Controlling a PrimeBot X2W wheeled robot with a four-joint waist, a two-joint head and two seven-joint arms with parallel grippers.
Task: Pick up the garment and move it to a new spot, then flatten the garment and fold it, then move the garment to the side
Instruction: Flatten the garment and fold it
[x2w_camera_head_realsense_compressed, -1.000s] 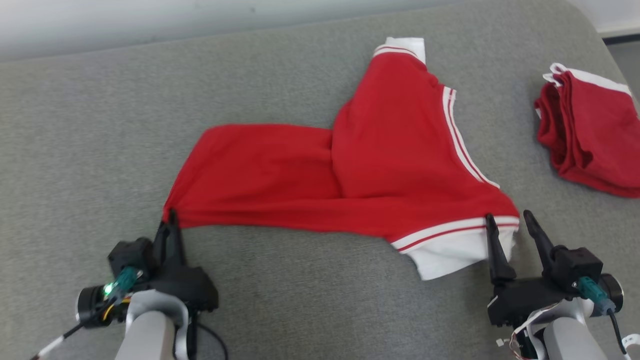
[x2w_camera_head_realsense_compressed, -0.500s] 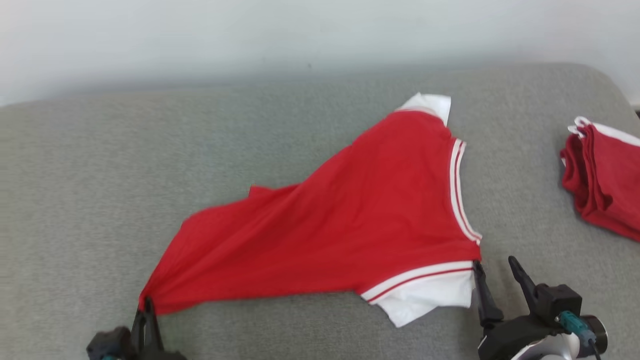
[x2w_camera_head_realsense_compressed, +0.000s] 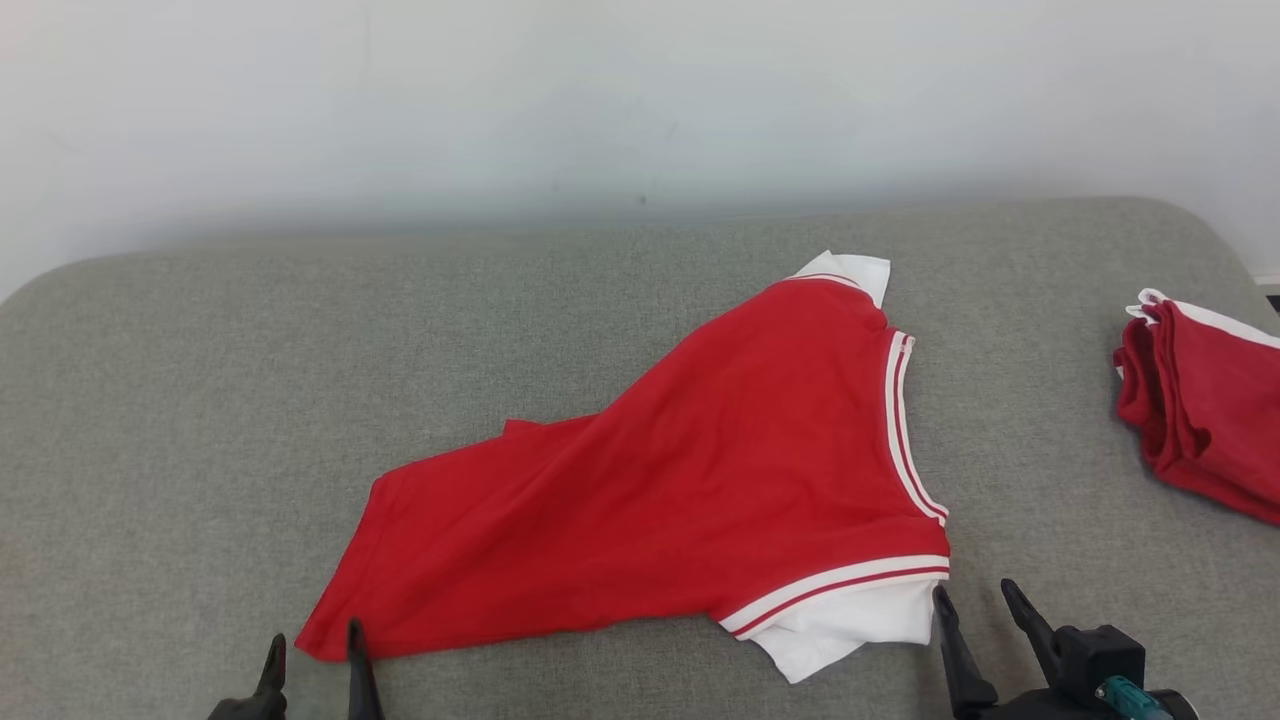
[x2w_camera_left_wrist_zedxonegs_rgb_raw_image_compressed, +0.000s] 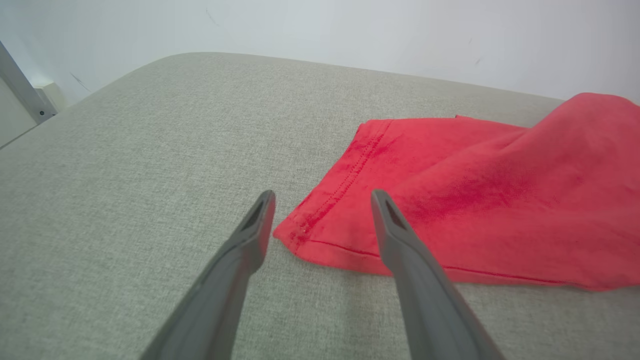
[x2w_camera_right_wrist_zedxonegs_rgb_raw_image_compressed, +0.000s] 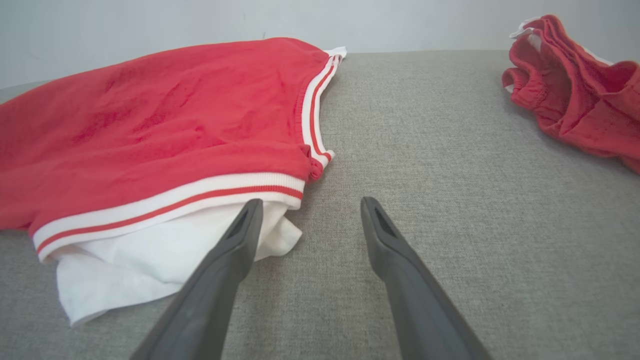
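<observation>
Between both pincers: red garment lying loose

Just ahead of the left gripper (x2w_camera_head_realsense_compressed: 314, 635), whose fingers stand spread and hold nothing, lies the hemmed red corner of the garment (x2w_camera_head_realsense_compressed: 680, 480). In the left wrist view that corner rests on the grey cushion (x2w_camera_head_realsense_compressed: 200, 400), framed by the two fingertips. On the gripper's outer side, bare cushion runs to a rounded edge. The right gripper (x2w_camera_head_realsense_compressed: 973, 590) is likewise parted and empty, its inner finger right at the white, red-striped trim; whether it touches cannot be told. From both grippers the garment spreads away to a white tip at its far end. Past the right gripper's outer side, across a wide bare strip, a second folded red garment (x2w_camera_head_realsense_compressed: 1200, 400) sits near the cushion's edge.
</observation>
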